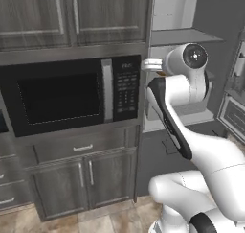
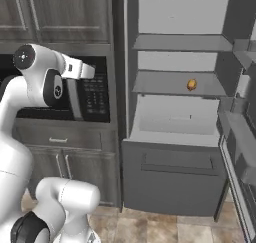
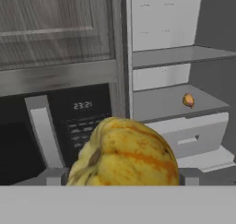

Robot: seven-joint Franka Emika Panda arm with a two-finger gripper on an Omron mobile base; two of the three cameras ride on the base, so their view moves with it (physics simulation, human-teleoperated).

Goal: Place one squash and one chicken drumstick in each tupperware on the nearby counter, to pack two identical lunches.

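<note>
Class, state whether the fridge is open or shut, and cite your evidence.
Open. The fridge shows its bare shelves and drawer, with a chicken drumstick on one shelf; its door stands swung out at the right.

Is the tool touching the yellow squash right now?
Touching. In the hand view the yellow squash sits at the tool, its sides meeting the grey fingers on both flanks with no gap visible.
</note>
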